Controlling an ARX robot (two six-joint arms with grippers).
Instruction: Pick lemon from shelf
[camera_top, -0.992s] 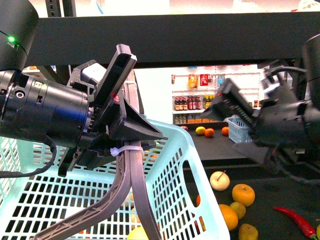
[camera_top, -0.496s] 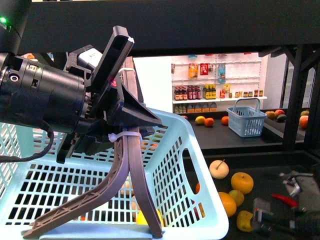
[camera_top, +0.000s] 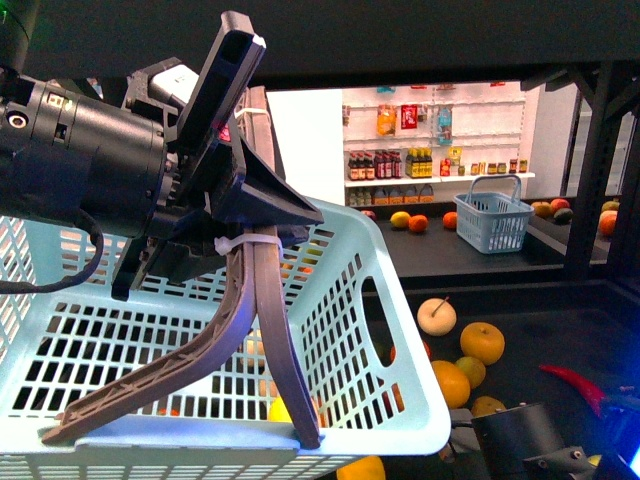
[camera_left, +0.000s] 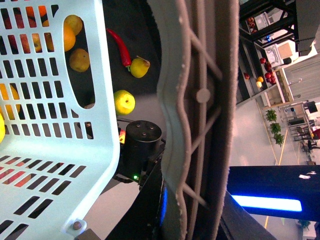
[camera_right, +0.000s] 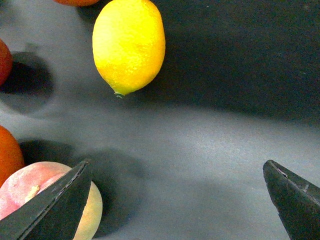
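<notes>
The lemon (camera_right: 128, 45), bright yellow and oval, lies on the dark tray of the shelf (camera_right: 225, 125). My right gripper (camera_right: 175, 170) hovers open over that tray. The lemon is beyond its fingertips and touches neither of them. In the front view the right arm (camera_top: 525, 440) is low over the black shelf (camera_top: 520, 300). My left gripper (camera_top: 235, 235) is shut on the brown-grey basket handle (camera_top: 265, 330) and holds the pale turquoise basket (camera_top: 400, 340) up. The left wrist view is filled by that handle (camera_left: 200, 100), with a yellow fruit (camera_left: 124, 102) below the basket.
A peach-coloured fruit (camera_right: 30, 190) sits against one right finger, with an orange fruit (camera_right: 7, 155) beside it. On the tray lie an apple (camera_top: 437, 316), oranges (camera_top: 482, 341) and a red chilli (camera_top: 575, 385). A small blue basket (camera_top: 493, 222) and white store shelving (camera_top: 430, 160) stand behind.
The right arm has dropped from the upper right of the front view to the bottom right, down to the tray. The left gripper and basket have shifted only slightly.
</notes>
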